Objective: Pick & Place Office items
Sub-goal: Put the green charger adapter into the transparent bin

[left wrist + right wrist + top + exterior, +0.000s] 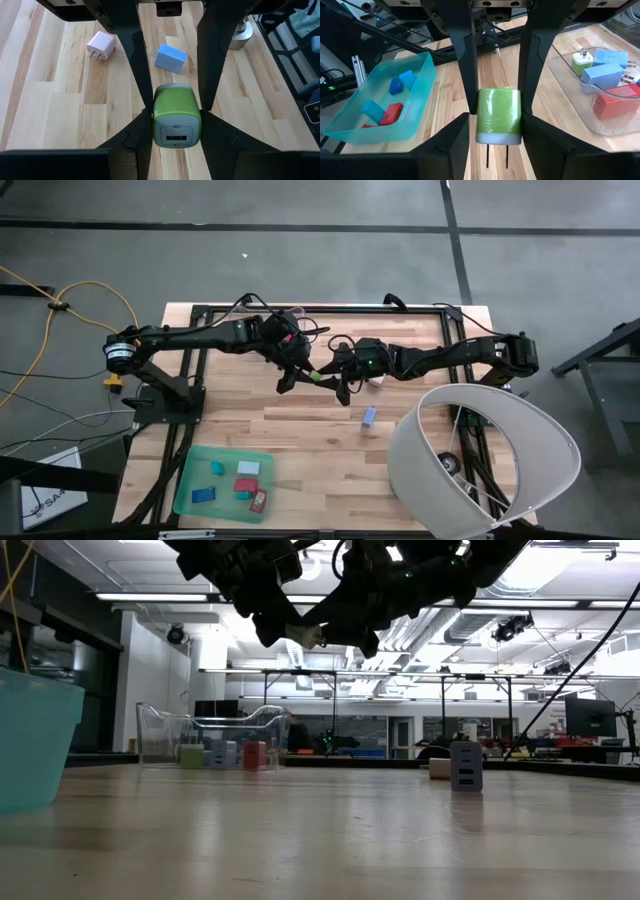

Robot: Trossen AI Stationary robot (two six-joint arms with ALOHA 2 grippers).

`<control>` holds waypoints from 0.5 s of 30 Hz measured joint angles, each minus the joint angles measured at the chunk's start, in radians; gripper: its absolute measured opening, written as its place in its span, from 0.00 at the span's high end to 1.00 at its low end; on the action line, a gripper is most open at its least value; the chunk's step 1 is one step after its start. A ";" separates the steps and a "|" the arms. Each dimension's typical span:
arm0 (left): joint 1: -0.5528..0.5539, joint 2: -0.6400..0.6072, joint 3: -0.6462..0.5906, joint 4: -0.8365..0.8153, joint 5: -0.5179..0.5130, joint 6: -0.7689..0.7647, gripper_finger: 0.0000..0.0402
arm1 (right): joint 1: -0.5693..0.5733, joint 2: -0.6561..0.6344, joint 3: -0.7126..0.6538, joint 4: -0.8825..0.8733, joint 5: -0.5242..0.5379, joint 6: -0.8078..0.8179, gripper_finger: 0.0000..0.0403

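Observation:
One office item, a green charger block (318,376), hangs in the air over the middle of the table between my two grippers, which meet tip to tip. My left gripper (176,116) is shut on its USB-port end. My right gripper (496,117) comes from the opposite side. Its fingers stand close on either side of the white prong end (499,137), with a thin gap on one side. A blue block (170,57) and a white one (101,46) lie on the wood below. My left gripper pinches the green block's two opposite sides (158,120) between its two fingers, at the end with the USB port. The fingers reach it from the table's left, slanting downward. The block is lifted clear of the table, lying lengthwise with its prongs pointing toward the right arm.
A green tray (190,485) at the near left holds several blue and red pieces. A clear bin (620,127) holds green, blue and red blocks. A big white lampshade (500,430) stands at the near right corner. Bare wood lies between the tray and the lampshade.

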 joint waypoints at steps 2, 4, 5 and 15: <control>0.000 0.000 0.000 -0.001 -0.002 0.000 0.68 | 0.000 0.000 0.000 0.000 0.000 0.000 0.59; 0.000 0.000 0.000 -0.002 -0.002 -0.001 0.68 | 0.000 0.000 0.000 0.000 0.000 -0.002 0.58; 0.000 0.000 0.000 -0.002 -0.002 -0.002 0.68 | 0.000 0.000 0.000 0.000 0.000 -0.002 0.58; -0.001 0.001 0.003 0.004 0.003 0.001 0.68 | -0.007 -0.036 0.001 -0.052 -0.018 -0.040 0.58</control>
